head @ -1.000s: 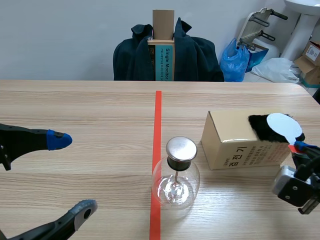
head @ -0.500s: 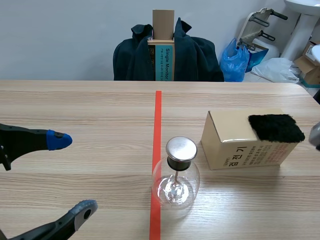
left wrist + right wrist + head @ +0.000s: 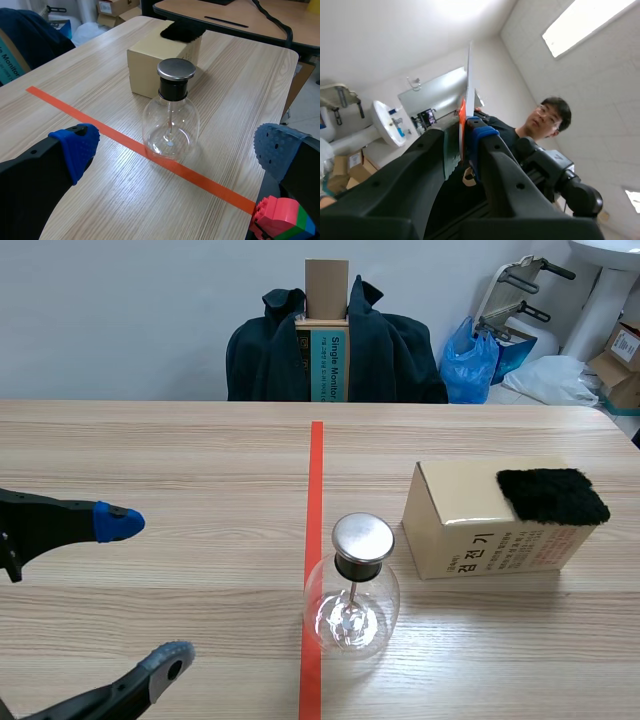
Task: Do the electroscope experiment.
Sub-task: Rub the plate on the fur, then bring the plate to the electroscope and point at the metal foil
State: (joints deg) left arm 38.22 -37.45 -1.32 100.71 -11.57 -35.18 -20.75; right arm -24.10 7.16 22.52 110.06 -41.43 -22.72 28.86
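The electroscope [image 3: 352, 590], a round glass flask with a metal cap and a rod inside, stands on the red tape line. To its right lies a cardboard box [image 3: 480, 525] with a black fur patch [image 3: 552, 495] on top. My left gripper [image 3: 142, 592] is open left of the flask, which stands ahead of its blue pads [image 3: 77, 147] as the flask [image 3: 170, 120] in the left wrist view. My right gripper [image 3: 465, 132] is out of the scene view. It points up at the ceiling, shut on a thin white disc [image 3: 469, 85] with an orange-red handle, seen edge-on.
Beyond the table's far edge stands a chair draped with a dark jacket [image 3: 335, 350], and a blue bag [image 3: 470, 360] and boxes lie at the back right. A person [image 3: 547, 117] shows past the right gripper. A small stack of coloured bricks [image 3: 282, 225] sits by the left gripper's finger.
The right gripper, which held the white disc on the fur patch at the scene's right edge, has lifted up and out of the scene view. The left arm has not moved.
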